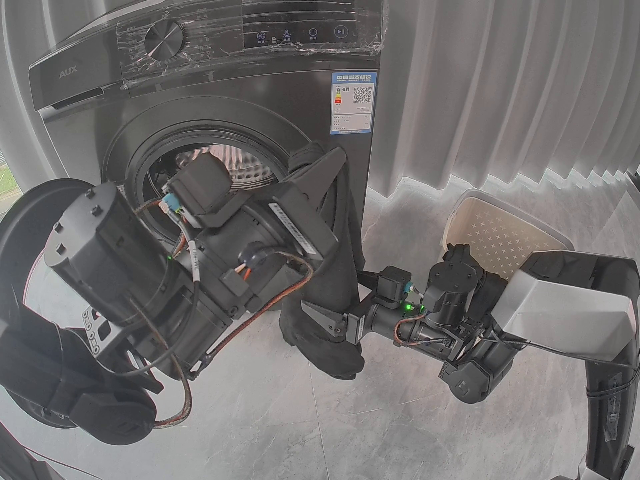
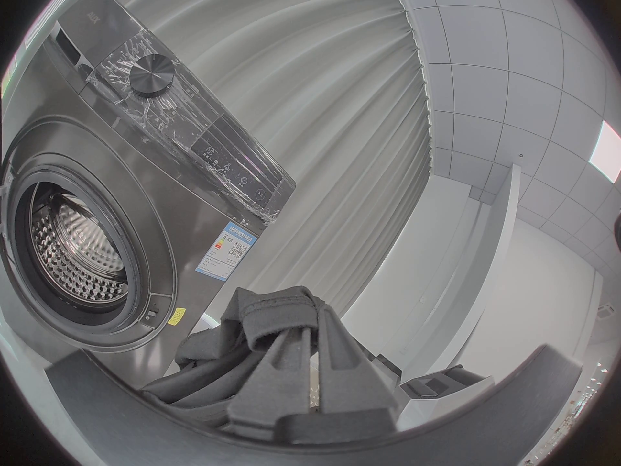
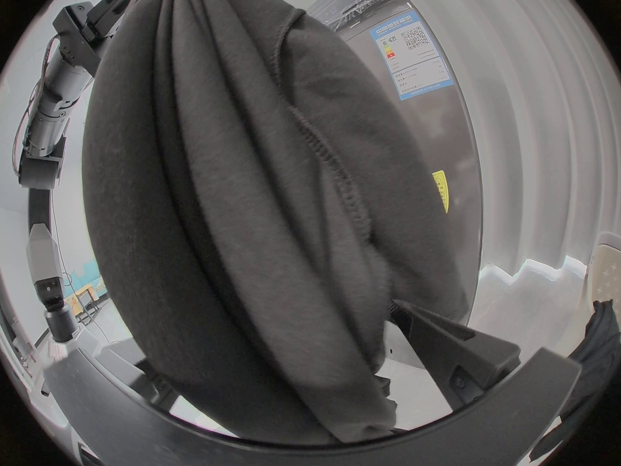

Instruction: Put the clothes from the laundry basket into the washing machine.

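Observation:
A dark grey garment (image 1: 337, 261) hangs in front of the washing machine (image 1: 200, 95), just right of its open drum (image 1: 220, 161). My left gripper (image 1: 330, 158) is shut on the garment's top edge; in the left wrist view the cloth (image 2: 278, 312) bunches over that gripper (image 2: 314, 321). The garment drops almost to the floor. My right gripper (image 1: 313, 325) is at its lower end, open, with the cloth (image 3: 259, 195) lying between its fingers and hiding one of them; the other finger (image 3: 453, 344) shows bare. The drum (image 2: 77, 254) looks empty.
The machine's round door (image 1: 40, 221) stands swung open at the left. A white laundry basket (image 1: 500, 235) sits on the grey tiled floor right of the machine, behind my right arm. Pale curtains (image 1: 500, 68) hang behind.

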Motion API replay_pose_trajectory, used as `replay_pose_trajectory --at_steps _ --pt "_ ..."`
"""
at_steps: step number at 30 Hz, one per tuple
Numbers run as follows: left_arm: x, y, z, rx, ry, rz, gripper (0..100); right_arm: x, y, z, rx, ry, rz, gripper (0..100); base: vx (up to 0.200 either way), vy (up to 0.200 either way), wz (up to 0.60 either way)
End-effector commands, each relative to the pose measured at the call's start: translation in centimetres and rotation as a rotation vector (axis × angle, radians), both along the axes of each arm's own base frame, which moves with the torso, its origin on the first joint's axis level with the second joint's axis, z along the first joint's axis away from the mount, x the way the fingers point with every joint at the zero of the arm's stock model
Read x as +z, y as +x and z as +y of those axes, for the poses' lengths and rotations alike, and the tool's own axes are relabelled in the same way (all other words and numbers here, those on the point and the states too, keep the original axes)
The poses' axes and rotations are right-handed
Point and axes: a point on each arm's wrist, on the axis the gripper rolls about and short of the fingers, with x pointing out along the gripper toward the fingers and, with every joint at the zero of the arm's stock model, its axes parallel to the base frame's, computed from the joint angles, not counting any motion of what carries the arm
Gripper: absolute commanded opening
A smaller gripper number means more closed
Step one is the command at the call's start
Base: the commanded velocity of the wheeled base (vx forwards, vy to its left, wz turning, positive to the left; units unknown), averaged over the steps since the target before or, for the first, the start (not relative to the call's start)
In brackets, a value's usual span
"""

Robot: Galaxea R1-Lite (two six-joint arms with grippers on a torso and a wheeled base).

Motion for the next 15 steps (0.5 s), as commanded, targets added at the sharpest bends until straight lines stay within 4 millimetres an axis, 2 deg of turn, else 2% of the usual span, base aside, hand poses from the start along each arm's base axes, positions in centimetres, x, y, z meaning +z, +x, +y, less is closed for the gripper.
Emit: replay_pose_trajectory --at_steps 1,5,6,15 --pt "0.1 0.0 0.0 0.001 -0.001 -0.002 0 0.1 0.2 0.2 0.002 0.007 -0.009 100 0.0 0.0 0.0" --pt "0.1 0.1 0.1 0.005 -0.002 -0.003 0 -0.4 0.5 0.5 0.0 0.007 -0.006 100 0.0 0.0 0.0" --pt "0.1 0.1 0.1 0.005 -0.002 -0.003 0 -0.4 0.5 0.5 0.0 0.008 -0.005 0 0.0 0.0 0.0" --pt "0.1 0.4 0.4 0.019 -0.003 -0.004 0 -0.9 -0.5 0.2 -0.006 -0.005 0.022 0 0.0 0.0 0.0"
